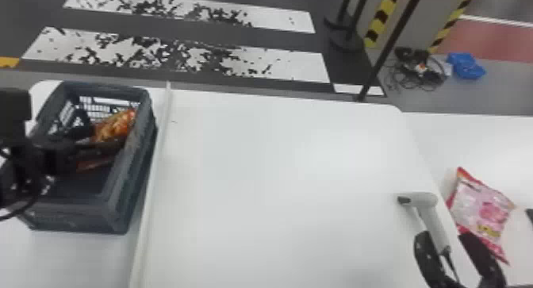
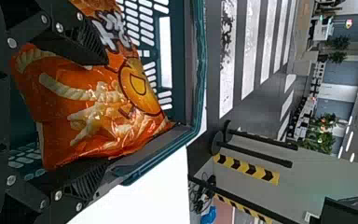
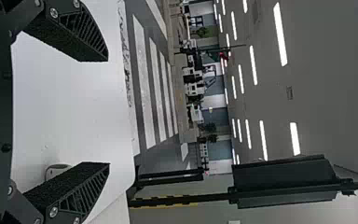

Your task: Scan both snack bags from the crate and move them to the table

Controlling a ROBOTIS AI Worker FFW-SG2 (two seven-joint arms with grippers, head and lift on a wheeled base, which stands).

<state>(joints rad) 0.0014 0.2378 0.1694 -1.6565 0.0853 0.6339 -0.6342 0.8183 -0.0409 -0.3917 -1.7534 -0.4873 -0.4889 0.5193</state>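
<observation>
The glossy orange plastic snack bag (image 2: 88, 112) lies inside the dark blue-grey plastic crate (image 1: 79, 219), between the spread black fingers of the left gripper (image 1: 107, 133), which is unclenched around it. One finger overlaps the bag's printed face; the other sits by the crate wall. Whether either presses on the bag cannot be told. Pale lettering and a round yellow emblem mark the bag, beside pictures of twisted snacks.

To the right of the left gripper, past a pale raised strip (image 1: 152, 180), stretches the white table (image 1: 277, 160). At its right side, the right gripper (image 1: 445, 235) is released, its fingers apart on either side of the handle of a light-grey handheld scanner (image 1: 424, 200). Just beyond the right gripper and to its right lies a pink-and-white snack bag with red edges (image 1: 482, 210), bearing yellow lettering near its closer end.
</observation>
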